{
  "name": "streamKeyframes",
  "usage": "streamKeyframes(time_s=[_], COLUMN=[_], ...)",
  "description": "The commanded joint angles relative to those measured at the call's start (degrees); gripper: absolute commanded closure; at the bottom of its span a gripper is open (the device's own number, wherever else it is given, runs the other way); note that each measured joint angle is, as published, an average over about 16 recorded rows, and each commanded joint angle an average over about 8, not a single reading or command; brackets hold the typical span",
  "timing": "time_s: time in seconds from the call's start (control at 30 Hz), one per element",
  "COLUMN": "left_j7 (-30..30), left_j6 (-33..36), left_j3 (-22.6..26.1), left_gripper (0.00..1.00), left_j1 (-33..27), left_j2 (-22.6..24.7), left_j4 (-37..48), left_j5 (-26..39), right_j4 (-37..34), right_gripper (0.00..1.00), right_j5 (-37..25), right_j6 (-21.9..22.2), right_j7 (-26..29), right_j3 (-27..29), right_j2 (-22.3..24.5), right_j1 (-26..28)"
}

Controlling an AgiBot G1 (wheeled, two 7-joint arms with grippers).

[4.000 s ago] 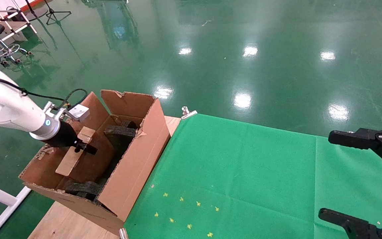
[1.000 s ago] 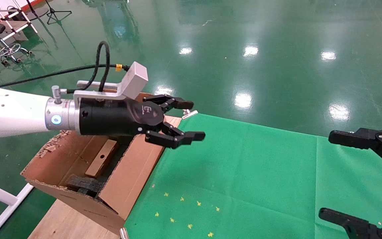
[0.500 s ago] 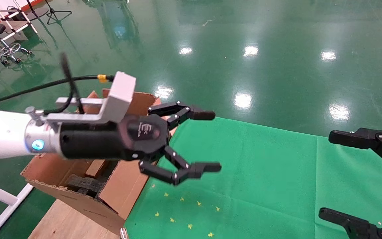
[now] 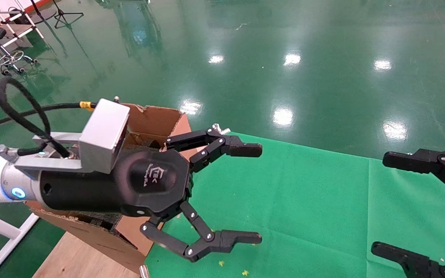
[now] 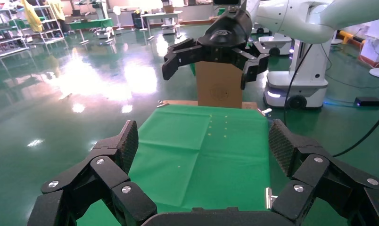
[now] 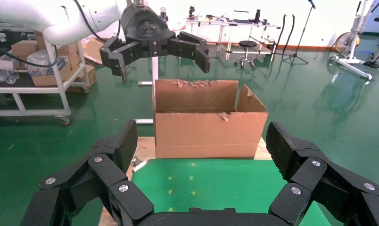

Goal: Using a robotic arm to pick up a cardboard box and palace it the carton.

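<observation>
Two pincers show in the head view: the left pincer (image 4: 251, 193) spread wide and empty above the green cloth (image 4: 303, 193), beside the carton (image 4: 145, 227) at the table's left edge; the right pincer (image 4: 384, 200) agape at the right edge. The cardboard box is partly hidden.

From the left wrist, its fingers (image 5: 124, 146) splay above the cloth.

The right wrist view faces the carton (image 6: 209, 132).

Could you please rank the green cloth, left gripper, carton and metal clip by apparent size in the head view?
1. green cloth
2. left gripper
3. carton
4. metal clip
The open gripper looms only because it is near the camera, and hides much of the carton. Parked at the right edge: right gripper.
</observation>
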Motion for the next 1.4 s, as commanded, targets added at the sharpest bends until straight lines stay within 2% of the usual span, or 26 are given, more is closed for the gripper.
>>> streamKeyframes(time_s=[0.03,1.4], left_j7=[0.05,-0.31], left_j6=[0.06,-0.34], left_j3=[-0.15,0.87], left_gripper=[0.00,0.00], left_j1=[0.18,-1.11], left_j2=[-0.05,0.21], left_j4=[-0.17,1.26], left_j5=[-0.21,1.14], right_j4=[0.00,0.00], right_gripper=[0.00,0.00], right_j5=[0.00,0.00], right_j6=[0.00,0.00], right_j7=[0.00,0.00], right_j3=[0.00,0.00], right_j2=[0.00,0.00], right_j1=[0.00,0.00])
